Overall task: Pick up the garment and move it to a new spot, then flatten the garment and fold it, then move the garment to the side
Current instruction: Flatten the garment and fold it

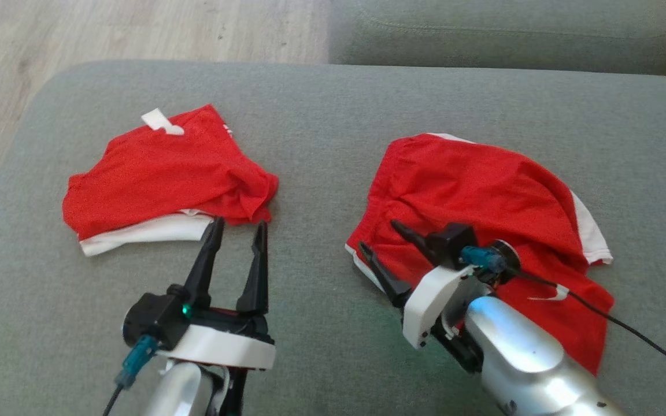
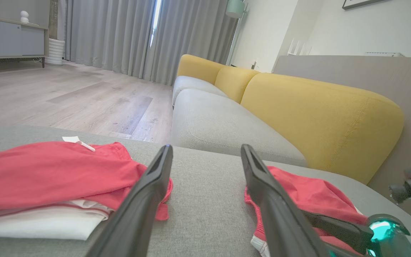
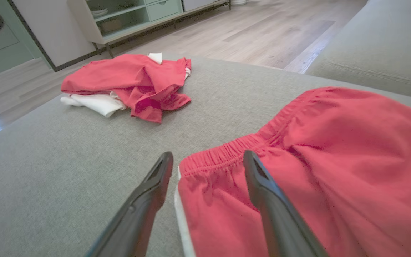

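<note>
On my feed everything rests on a wide grey sofa cushion (image 1: 321, 144) with a smooth woven top and rounded corners. Toward its left I see a folded red garment (image 1: 165, 173) with a white layer showing under its near edge (a small white tag sticks out at the far side). Well apart to the right lie red shorts (image 1: 483, 196), spread loosely, gathered waistband facing left, white trim along the edges.
</note>
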Controlling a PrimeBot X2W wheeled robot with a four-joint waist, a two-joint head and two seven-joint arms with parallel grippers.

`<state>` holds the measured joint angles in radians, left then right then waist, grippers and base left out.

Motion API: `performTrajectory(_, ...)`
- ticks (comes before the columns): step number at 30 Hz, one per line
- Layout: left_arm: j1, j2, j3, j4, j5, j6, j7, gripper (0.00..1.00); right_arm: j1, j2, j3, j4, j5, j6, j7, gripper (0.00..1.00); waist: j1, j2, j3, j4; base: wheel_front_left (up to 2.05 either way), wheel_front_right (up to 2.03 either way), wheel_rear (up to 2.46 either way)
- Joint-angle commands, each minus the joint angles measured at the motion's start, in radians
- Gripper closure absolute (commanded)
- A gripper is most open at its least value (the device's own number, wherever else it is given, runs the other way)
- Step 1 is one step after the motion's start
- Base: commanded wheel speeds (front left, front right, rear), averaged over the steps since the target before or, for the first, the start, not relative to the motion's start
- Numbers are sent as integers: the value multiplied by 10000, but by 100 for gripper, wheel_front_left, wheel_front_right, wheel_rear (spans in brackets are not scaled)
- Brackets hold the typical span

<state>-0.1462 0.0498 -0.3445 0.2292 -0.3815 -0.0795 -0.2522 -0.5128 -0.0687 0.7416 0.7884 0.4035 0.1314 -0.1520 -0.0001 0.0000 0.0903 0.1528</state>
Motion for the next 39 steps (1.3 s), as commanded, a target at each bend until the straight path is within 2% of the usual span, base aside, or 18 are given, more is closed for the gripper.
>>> performTrajectory(1, -206, 5, 450, -314, 69, 13, -95, 0, -99, 184, -97, -194, -13, -7, -182, 0, 1, 0, -80, -135, 0, 0, 0)
performTrajectory(7, -86, 5, 783, -463, 106, 32, -95, 0, -24, 88, -1418, -361, -331, -7, -539, 0, 1, 0, -294, -649, 0, 0, 0)
performTrajectory(13, 18, 5, 949, -586, 133, 1, -95, 0, 653, -415, -4030, -1342, -1096, -7, -955, 0, 1, 0, -520, -1082, 0, 0, 0)
performTrajectory(20, 151, 5, 969, -702, 117, -17, -95, 0, 2365, -129, -6659, -2786, -2448, -7, -1048, 0, 1, 0, -596, -1380, 0, 0, 0)
performTrajectory(28, 168, 5, 914, -752, 103, -33, -95, 0, 3458, 169, -7336, -3716, -2885, -7, -891, 0, 1, 0, -431, -1456, 0, 0, 0)
performTrajectory(34, -66, 5, 828, -762, 165, -76, -95, 0, 3213, 182, -7824, -4176, -2847, -7, -619, 0, 1, 0, -4, -1349, 0, 0, 0)
performTrajectory(39, -337, 5, 679, -685, 175, -107, -95, 0, 2537, 183, -8370, -3795, -3154, -7, 205, 0, 1, 0, 500, -1133, 0, 0, 0)
